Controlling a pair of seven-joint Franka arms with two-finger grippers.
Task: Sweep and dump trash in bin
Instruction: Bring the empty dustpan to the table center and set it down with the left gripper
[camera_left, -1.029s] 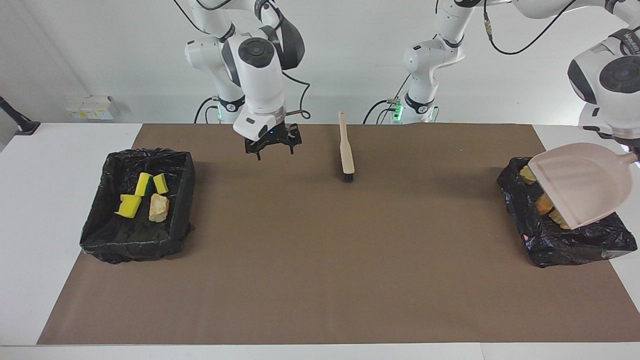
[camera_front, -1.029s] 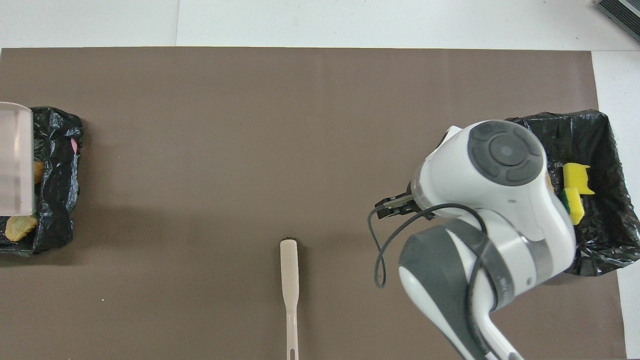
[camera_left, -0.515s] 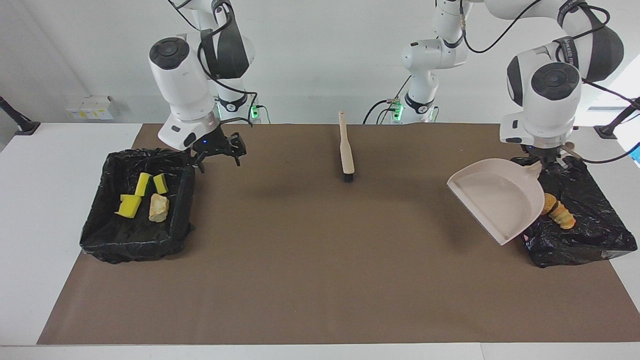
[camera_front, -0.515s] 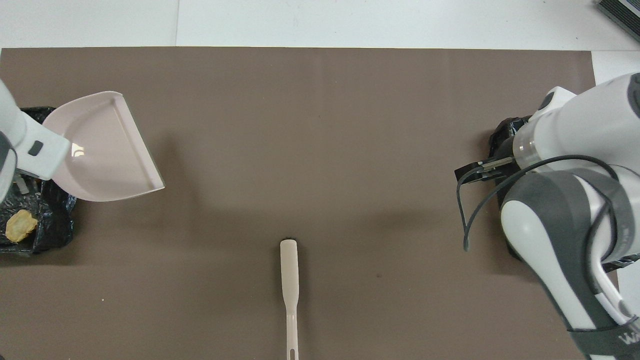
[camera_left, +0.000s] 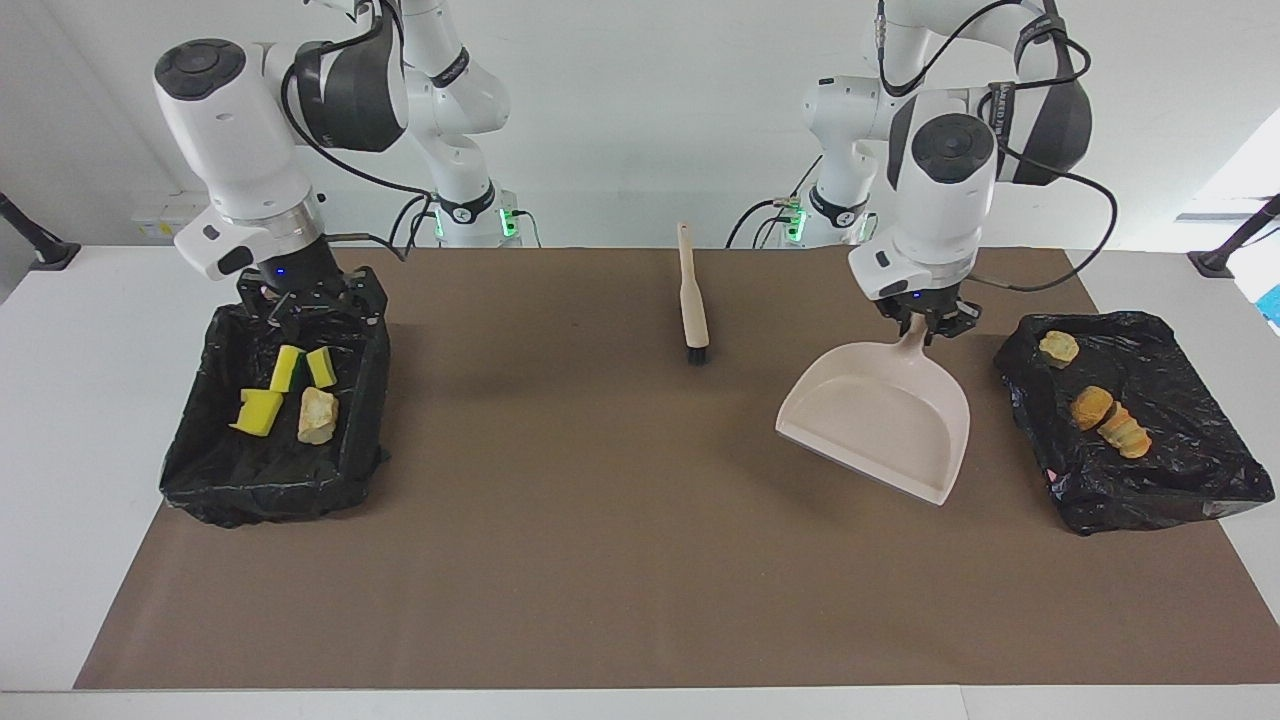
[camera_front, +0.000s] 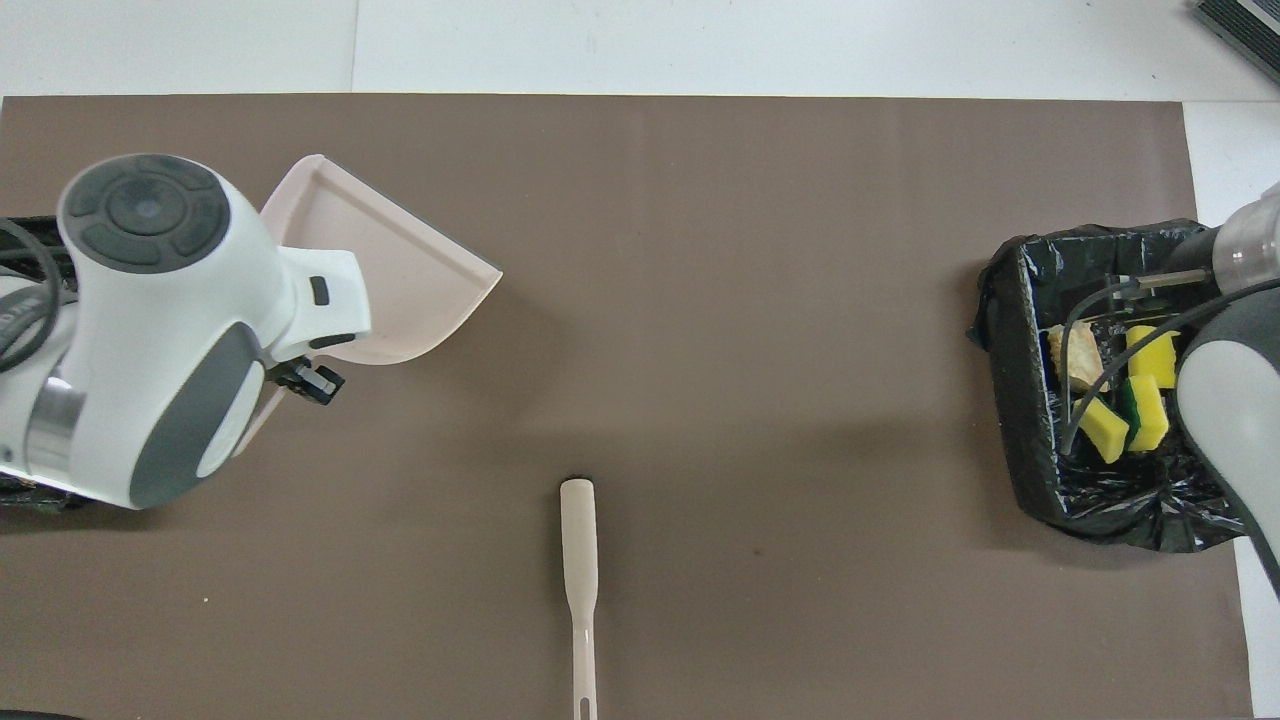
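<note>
Mat (camera_left: 600, 560): swept bare, I judge sweeping done.
Bins: trash sits in both, sponges (camera_left: 262, 410) at right arm's end, bread lumps (camera_left: 1108, 420) at left arm's.
Dustpan (camera_left: 880, 420): left gripper (camera_left: 928, 325) clamps its handle; looks emptied.
Brush (camera_left: 692, 295): lies parked near robots.
Right gripper (camera_left: 312, 300): jaws wide, empty, over sponge bin's rim.

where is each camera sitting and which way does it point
Facing view: high across the table, looking at the robots; both arms show whole, the left pincer shut on the dustpan handle, the right pincer over the bin holding sponge scraps.
Overhead view: high above the robots' end, looking forward and steeply down; only the arms' wrists and forearms show, entering from the sides.
Shared: brush, dustpan, that bin and its scraps, mirrored half a turn.
</note>
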